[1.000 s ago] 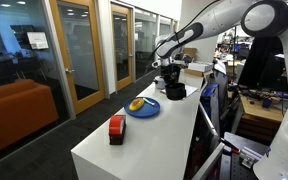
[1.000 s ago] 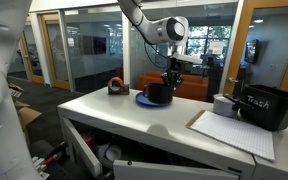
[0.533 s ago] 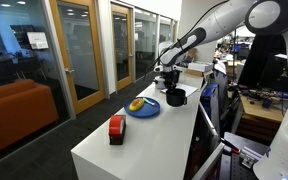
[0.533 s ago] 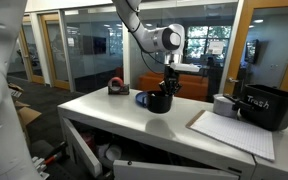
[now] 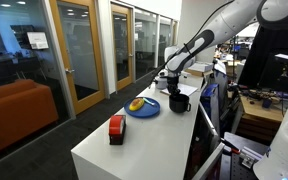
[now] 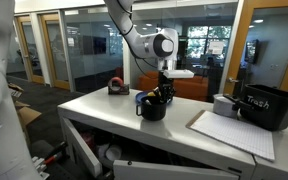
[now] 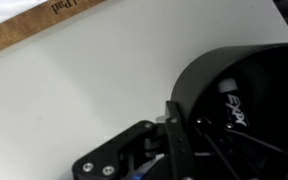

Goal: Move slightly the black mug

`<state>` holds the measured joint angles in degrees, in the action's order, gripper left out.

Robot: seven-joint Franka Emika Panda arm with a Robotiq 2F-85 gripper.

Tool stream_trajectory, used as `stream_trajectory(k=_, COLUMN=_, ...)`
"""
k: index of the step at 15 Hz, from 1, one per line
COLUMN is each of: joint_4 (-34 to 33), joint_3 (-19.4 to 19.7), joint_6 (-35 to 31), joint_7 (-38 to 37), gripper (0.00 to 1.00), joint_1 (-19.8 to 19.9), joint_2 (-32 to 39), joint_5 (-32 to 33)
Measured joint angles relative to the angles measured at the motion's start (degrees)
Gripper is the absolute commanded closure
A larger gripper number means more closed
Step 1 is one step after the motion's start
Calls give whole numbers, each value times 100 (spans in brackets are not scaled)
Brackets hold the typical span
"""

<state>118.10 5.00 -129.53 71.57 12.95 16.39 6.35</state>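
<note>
The black mug (image 5: 179, 102) is wide, glossy and all black. It stands just off the blue plate (image 5: 142, 109), toward the table's edge. It also shows in an exterior view (image 6: 152, 106). My gripper (image 5: 174, 88) comes down from above and is shut on the mug's rim; it shows in an exterior view too (image 6: 164, 91). In the wrist view my gripper (image 7: 179, 125) pinches the rim of the mug (image 7: 259, 75), one finger outside and one inside. A marker with white lettering (image 7: 232, 105) lies inside the mug. I cannot tell whether the mug rests on the table.
The blue plate holds a yellow-and-red fruit (image 5: 136, 104). A red-and-black boxy object (image 5: 116, 128) stands nearer the table's end. A black bin marked "trash" (image 6: 265, 108), a small grey cup (image 6: 222, 104) and a sheet of paper (image 6: 230, 131) lie further along the white table (image 6: 104, 120).
My gripper has lowered the black mug beside the plate. The plate and the red-and-black object have not moved.
</note>
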Motion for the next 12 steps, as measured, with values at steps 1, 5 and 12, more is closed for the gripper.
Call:
stream_trajectory(k=1, joint_4=90, joint_3=4, joint_6=-80, joint_7=1, gripper=99, joint_1=0, joint_2=-27, joint_5=-1)
stream_trajectory(k=5, joint_4=325, joint_3=27, joint_6=-277, joint_7=8, gripper=99, joint_1=1, joint_2=-109, joint_5=-8)
stream_trajectory(k=12, joint_4=454, joint_3=118, joint_6=-335, joint_7=8, gripper=37, joint_1=4, joint_2=-204, joint_5=-12)
